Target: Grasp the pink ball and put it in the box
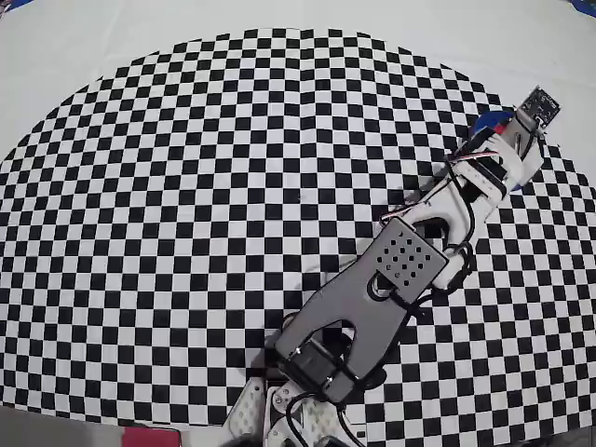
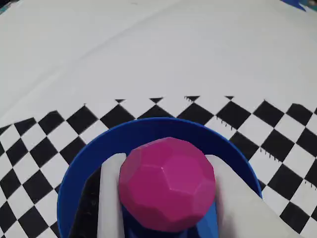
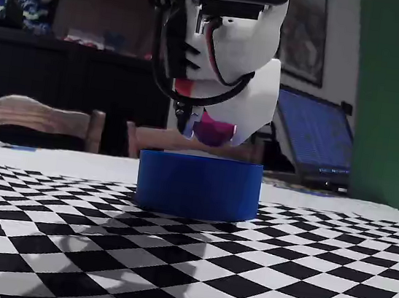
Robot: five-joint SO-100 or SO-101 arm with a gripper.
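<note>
A faceted magenta-pink ball (image 2: 167, 184) fills the lower middle of the wrist view, pinched between two white fingers (image 2: 110, 198). My gripper (image 2: 163, 191) is shut on it. Directly below sits the box (image 2: 86, 163), a round blue low-walled container. In the fixed view the pink ball (image 3: 213, 132) hangs in my gripper (image 3: 211, 130) just above the rim of the box (image 3: 198, 186), clear of it. From overhead the arm hides the ball, and only a sliver of the box (image 1: 484, 122) shows beside my wrist at the right.
The checkered mat (image 1: 186, 186) covers the table, with plain white cloth (image 2: 148, 44) beyond the box. Wooden chairs (image 3: 34, 118) and a laptop (image 3: 317, 139) stand behind the table in the fixed view.
</note>
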